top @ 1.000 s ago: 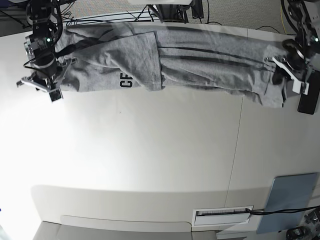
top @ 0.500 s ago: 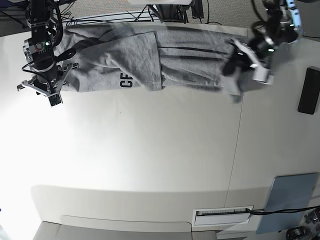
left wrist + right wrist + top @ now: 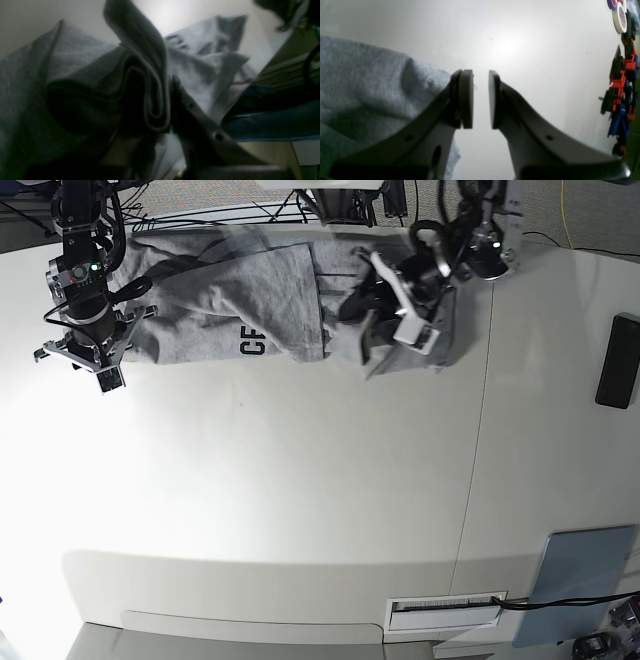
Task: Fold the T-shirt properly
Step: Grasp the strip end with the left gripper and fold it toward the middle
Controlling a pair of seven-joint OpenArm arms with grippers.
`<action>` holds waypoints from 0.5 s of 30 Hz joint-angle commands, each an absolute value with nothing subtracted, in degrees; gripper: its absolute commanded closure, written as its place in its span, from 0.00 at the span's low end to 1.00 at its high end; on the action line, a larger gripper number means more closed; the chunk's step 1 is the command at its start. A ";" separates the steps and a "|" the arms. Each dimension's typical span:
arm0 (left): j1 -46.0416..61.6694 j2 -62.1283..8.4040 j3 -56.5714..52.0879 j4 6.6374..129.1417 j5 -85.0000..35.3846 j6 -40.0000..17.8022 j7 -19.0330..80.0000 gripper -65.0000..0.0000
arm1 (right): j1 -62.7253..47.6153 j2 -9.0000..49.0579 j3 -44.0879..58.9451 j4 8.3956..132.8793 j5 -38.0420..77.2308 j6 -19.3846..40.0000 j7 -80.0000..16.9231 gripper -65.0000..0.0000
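At the base view's left we see our right gripper (image 3: 78, 364) parted, grasping nothing, beside the T-shirt (image 3: 235, 310) lying along the surface (image 3: 300, 480) far edge. Rightward, our left gripper (image 3: 385, 315) is clenched on bunched hem folds, plainly visible above the cloth.

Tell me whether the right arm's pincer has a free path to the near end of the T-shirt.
Probably yes: the right pincer is open with nothing between its fingers, and the T-shirt lies right beside one finger.
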State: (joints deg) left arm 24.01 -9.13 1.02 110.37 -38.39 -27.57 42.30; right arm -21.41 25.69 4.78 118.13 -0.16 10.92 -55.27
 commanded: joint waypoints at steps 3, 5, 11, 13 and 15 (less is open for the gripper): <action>22.96 -6.74 2.61 111.39 -38.19 -28.05 41.82 1.00 | -21.10 26.52 5.26 119.11 -0.91 10.59 -54.41 0.82; 22.81 -6.39 3.46 111.39 -36.95 -28.03 42.17 1.00 | -21.12 26.52 5.26 119.11 -0.91 10.59 -54.41 0.82; 22.85 -6.42 4.82 111.39 -37.12 -28.08 46.13 1.00 | -21.10 26.52 5.26 119.09 -0.91 10.59 -54.35 0.82; 22.83 -6.39 5.28 111.39 -37.26 -28.08 46.68 1.00 | -21.10 26.52 5.26 119.11 -0.91 10.59 -54.37 0.82; 22.81 -6.39 5.87 111.39 -37.23 -28.05 46.48 1.00 | -21.10 26.52 5.26 119.09 -0.91 10.59 -54.37 0.82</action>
